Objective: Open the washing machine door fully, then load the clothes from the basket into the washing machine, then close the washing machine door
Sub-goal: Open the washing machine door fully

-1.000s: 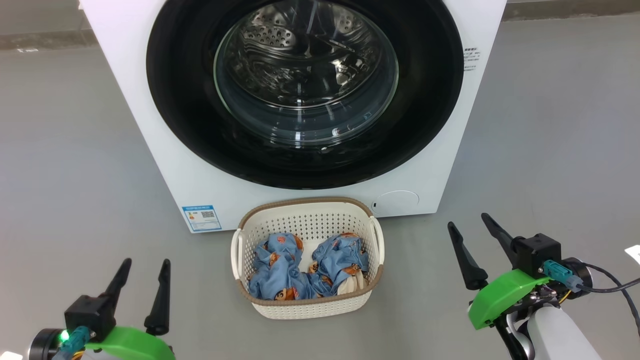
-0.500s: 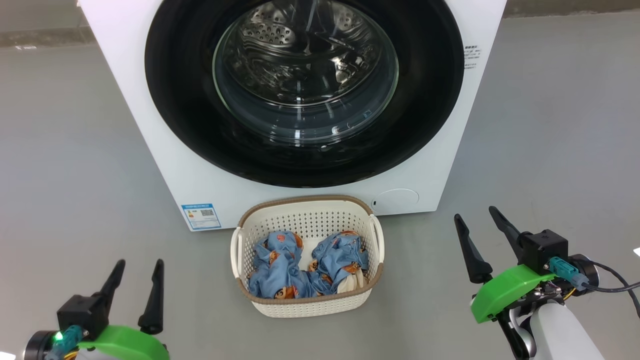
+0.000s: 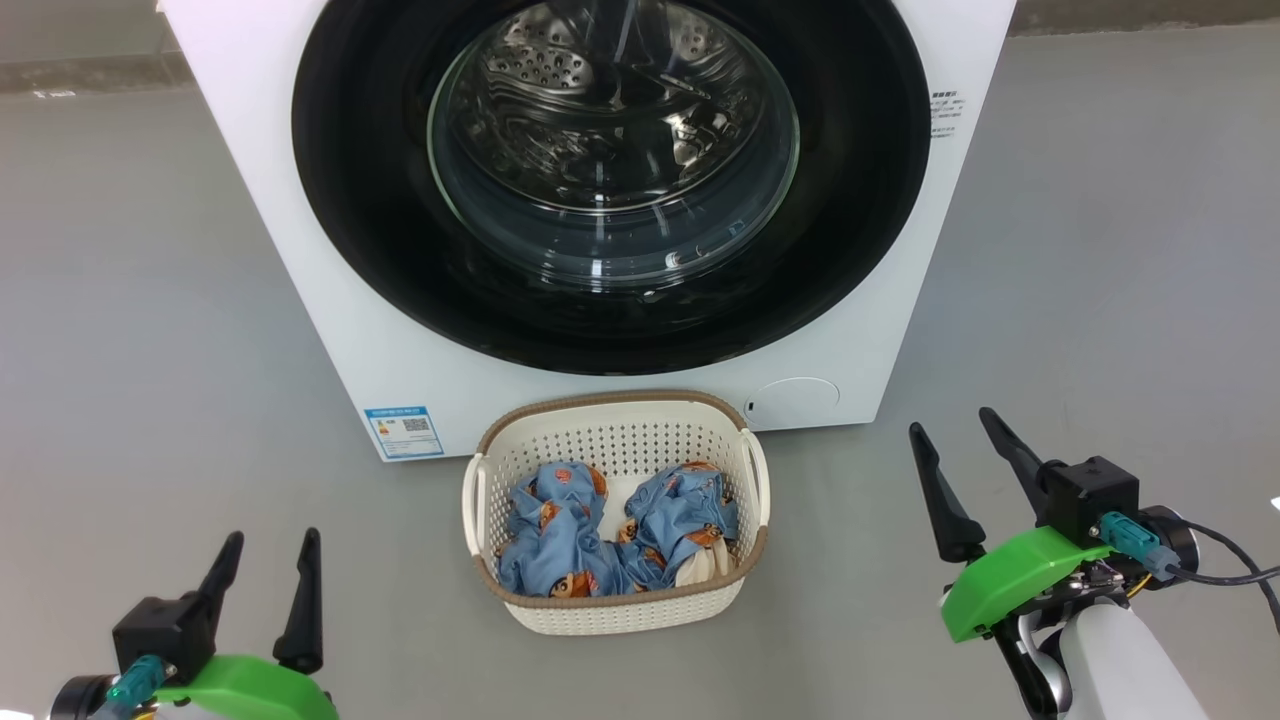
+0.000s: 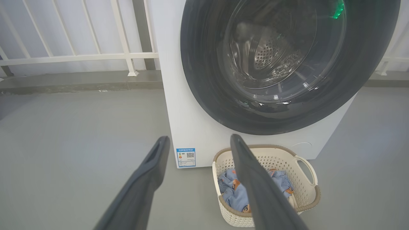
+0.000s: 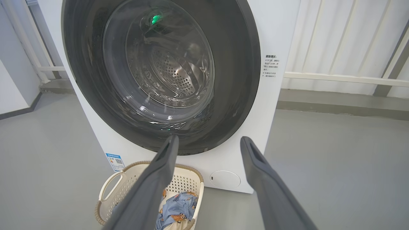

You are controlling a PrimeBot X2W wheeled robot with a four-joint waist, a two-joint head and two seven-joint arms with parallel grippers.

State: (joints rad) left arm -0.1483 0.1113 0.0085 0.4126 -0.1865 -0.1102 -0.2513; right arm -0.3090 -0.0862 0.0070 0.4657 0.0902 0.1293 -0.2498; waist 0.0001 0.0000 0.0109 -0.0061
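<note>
The left gripper (image 3: 272,538) hangs low over the grey floor (image 3: 130,330) with its two dark fingers spread wide and nothing between them. The blue label sticker (image 3: 403,432) lies ahead of it and a little to its right, at the foot of the washing machine (image 3: 300,290). Further right and above its fingertips, the washing machine door (image 3: 350,200) sits flush against the white front, its glass bowl showing the steel drum behind. The basket (image 3: 620,612) stands on the floor just in front of the machine, between the two grippers and under the door's lower edge. The clothes (image 3: 560,555) lie bunched inside it. The right gripper (image 3: 950,420) is raised slightly higher, well to the right of the basket, also fully open and empty, its fingers aimed toward the machine's lower right corner near a round white cap (image 3: 795,403). Opening the door is the step in hand, and neither gripper touches it yet. No handle or hinge can be made out, so the pull side cannot be told. The opening side should likely be found first. One finger should then hook behind the rim rather than press the curved glass. The pull should probably follow the door's arc until it stands wide, with the arm kept above the basket so nothing tips.
</note>
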